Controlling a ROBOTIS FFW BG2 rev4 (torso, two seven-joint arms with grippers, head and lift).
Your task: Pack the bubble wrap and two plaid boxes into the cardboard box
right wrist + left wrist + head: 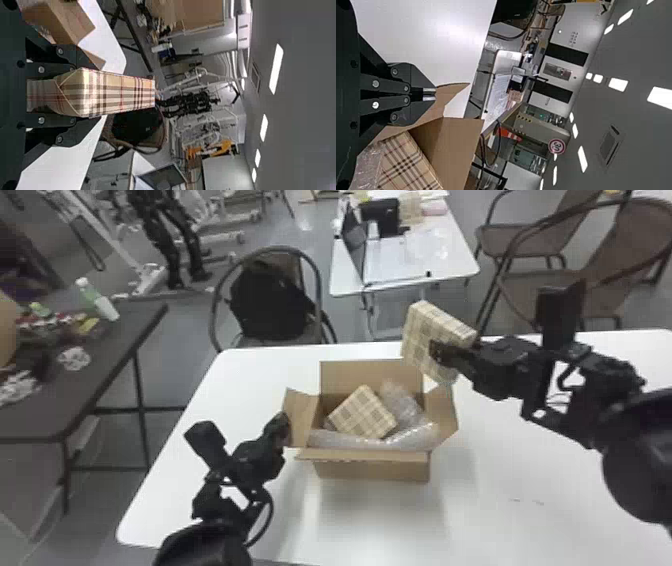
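A broad white table [505,470] bears the open brown cardboard box [372,470], its flaps spread. Clear bubble wrap [406,406] lies inside, along the near wall and towards the right side. One beige plaid box [361,415], flat and checked in dark lines, rests tilted in the cardboard box with the wrap beside it. The second beige plaid box [425,330], of the same pattern, is up in the air by the far right corner, outside the opening.

The black right gripper [90,95] has its two flat fingers pressed on either side of that second plaid box. The smaller-looking black left gripper [431,94] is closed, by the left flap; whether it touches the flap cannot be told.

The packing looks nearly done: the wrap and one plaid box are in. What remains is to bring the held one over the opening and lower it, probably into the space beside its twin; the slanted box could leave it sitting proud.
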